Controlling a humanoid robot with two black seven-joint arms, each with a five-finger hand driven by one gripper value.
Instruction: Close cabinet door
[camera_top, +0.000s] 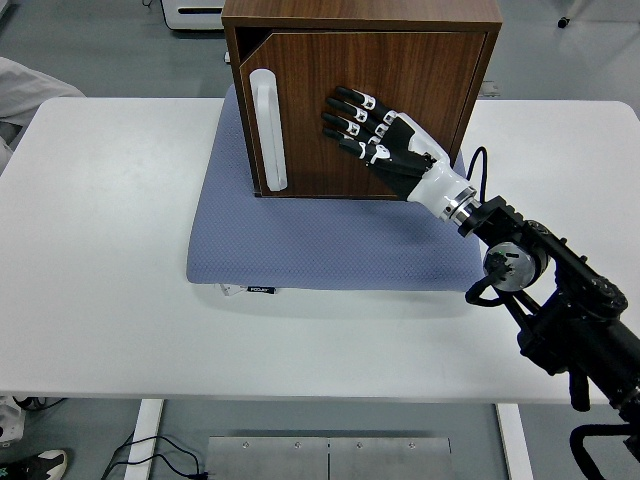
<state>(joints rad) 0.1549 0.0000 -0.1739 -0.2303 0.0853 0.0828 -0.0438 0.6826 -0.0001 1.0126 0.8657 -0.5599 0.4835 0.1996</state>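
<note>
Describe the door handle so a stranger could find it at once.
On the white table a wooden cabinet stands on a blue-grey mat. Its handle is the tall white strip along the door's left edge, the only pale part on dark wood.

Cabinet (440, 70): dark wood-grain finish, smooth, satin. Handle (268, 128): white, glossy, probably plastic. Mat (300, 250): blue-grey woven cloth, dimpled, matt. Table (110, 250): white, smooth, matt. Right hand (385, 140): black and white hard shell, slightly glossy.
</note>
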